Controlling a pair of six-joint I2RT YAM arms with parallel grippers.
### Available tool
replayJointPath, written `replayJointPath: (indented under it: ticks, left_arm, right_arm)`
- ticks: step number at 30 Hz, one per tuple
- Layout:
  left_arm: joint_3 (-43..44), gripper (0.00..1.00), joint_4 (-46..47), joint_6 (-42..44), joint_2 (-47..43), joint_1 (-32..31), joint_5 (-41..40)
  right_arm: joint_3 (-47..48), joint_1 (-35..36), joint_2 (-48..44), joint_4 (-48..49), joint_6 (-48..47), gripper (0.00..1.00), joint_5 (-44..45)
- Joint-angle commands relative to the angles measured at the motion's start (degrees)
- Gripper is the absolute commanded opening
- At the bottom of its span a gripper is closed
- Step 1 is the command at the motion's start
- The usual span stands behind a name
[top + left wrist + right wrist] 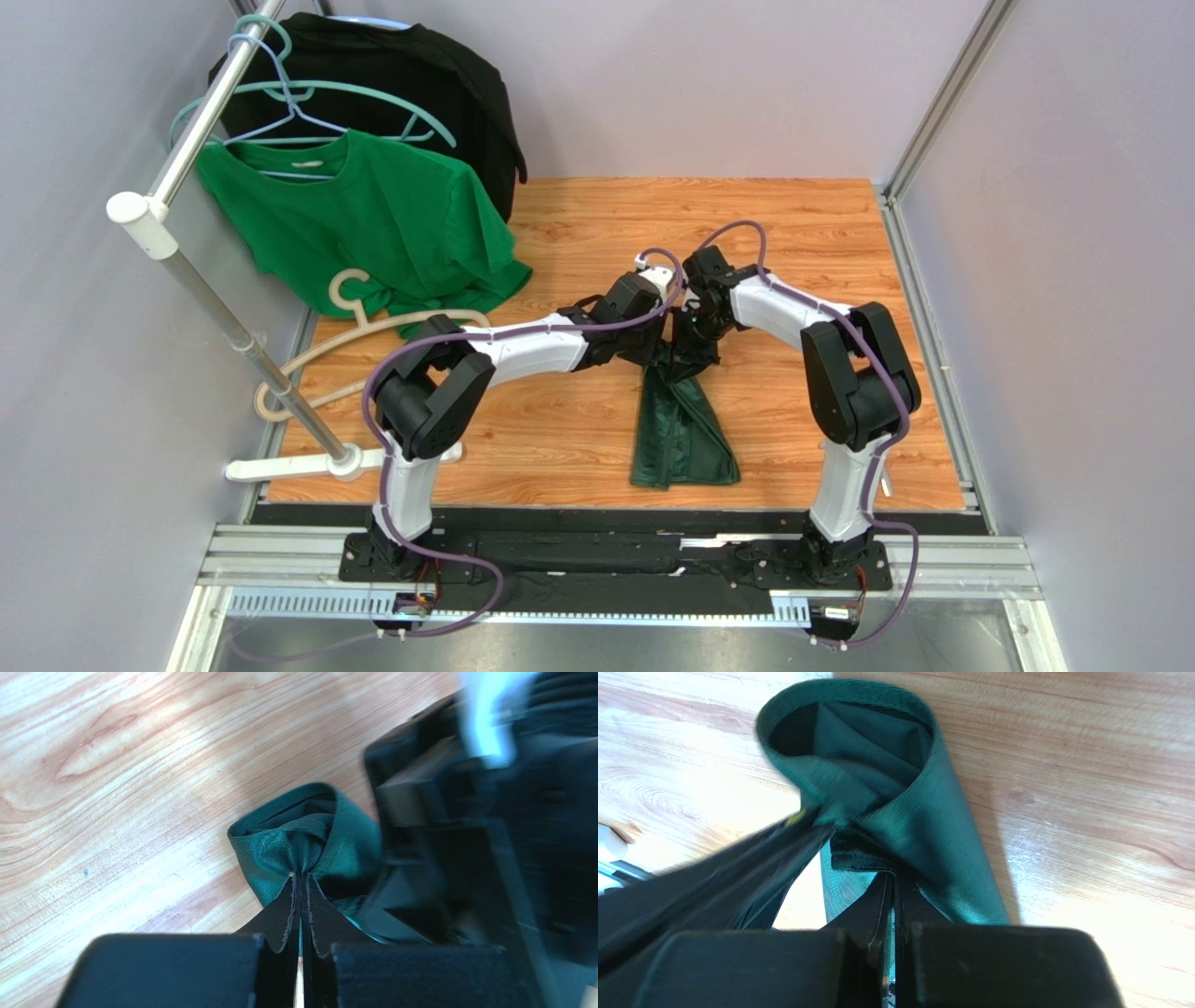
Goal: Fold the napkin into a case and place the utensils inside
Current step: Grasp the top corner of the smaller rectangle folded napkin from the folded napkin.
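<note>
The pale wooden counter (a brighter green T-shirt hangs over its far left corner) carries a plain dark forest-green cloth napkin near its middle. The napkin's far end is raised in a bunched peak, and its near end fans flat toward the arm bases. The left end effector and right end effector pinch that peak side by side, jaws closed on cloth.

One napkin, one green T-shirt, one black garment and one clothes rail.
</note>
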Motion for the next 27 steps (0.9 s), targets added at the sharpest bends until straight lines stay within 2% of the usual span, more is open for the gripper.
replayJointPath:
  ticks: [1, 8, 16, 19, 22, 27]
  left_arm:
    - [-1.4, 0.0, 4.5, -0.9, -5.2, 0.2, 1.3]
    - [-2.2, 0.0, 4.9, -1.0, -5.8, 0.2, 3.2]
    - [-4.5, 0.0, 7.6, -2.9, -4.8, 0.1, 4.4]
    - [-5.0, 0.0, 7.5, -2.7, -5.4, 0.1, 3.7]
    - [-5.6, 0.0, 7.4, -2.7, -5.7, 0.1, 3.2]
    - [-6.1, 0.0, 7.8, -3.2, -5.6, 0.1, 3.4]
  right_arm:
    - [-0.1, 0.4, 1.0, 1.1, 0.3, 0.0, 0.1]
    - [2.2, 0.3, 1.6, 0.9, 3.1, 0.0, 0.1]
    - [3.8, -0.3, 2.8, 7.5, 14.0, 0.0, -10.2]
    - [1.7, -0.6, 2.8, 13.1, 19.4, 0.0, -12.5]
    - [-2.0, -1.3, 1.1, 18.1, 22.7, 0.0, -10.8]
    - [-12.0, -3.8, -0.9, 33.8, 34.2, 0.0, -10.9]
